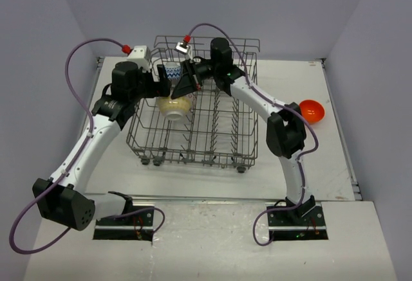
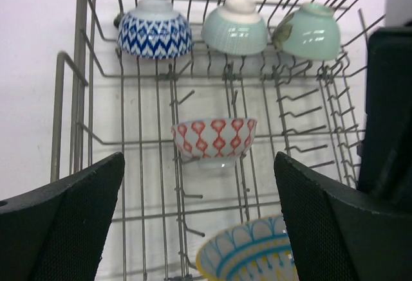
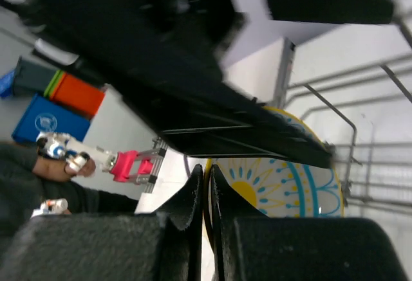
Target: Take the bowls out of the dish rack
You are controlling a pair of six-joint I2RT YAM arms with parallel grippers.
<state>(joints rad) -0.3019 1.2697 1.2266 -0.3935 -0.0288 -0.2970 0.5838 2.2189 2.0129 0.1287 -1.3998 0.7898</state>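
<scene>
done: orange bowl (image 1: 311,110) on surface (image 1: 335,165), 3 o'clock of dish rack (image 1: 193,147).
remaining: four bowls (image 2: 154,35) racked.
right tool (image 3: 207,184): pinching cream bowl (image 3: 283,184) rim, apparently.
left tool (image 2: 199,172): wide, empty.

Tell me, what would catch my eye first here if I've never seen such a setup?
A big grey wire dish rack fills the middle of the table; reaching in, the right tool pinches the rim of a cream-and-yellow bowl. Inside, a blue-and-white bowl and two mint bowls stand in a row, while one glossy orange-red bowl sits alone on the table at right.
</scene>
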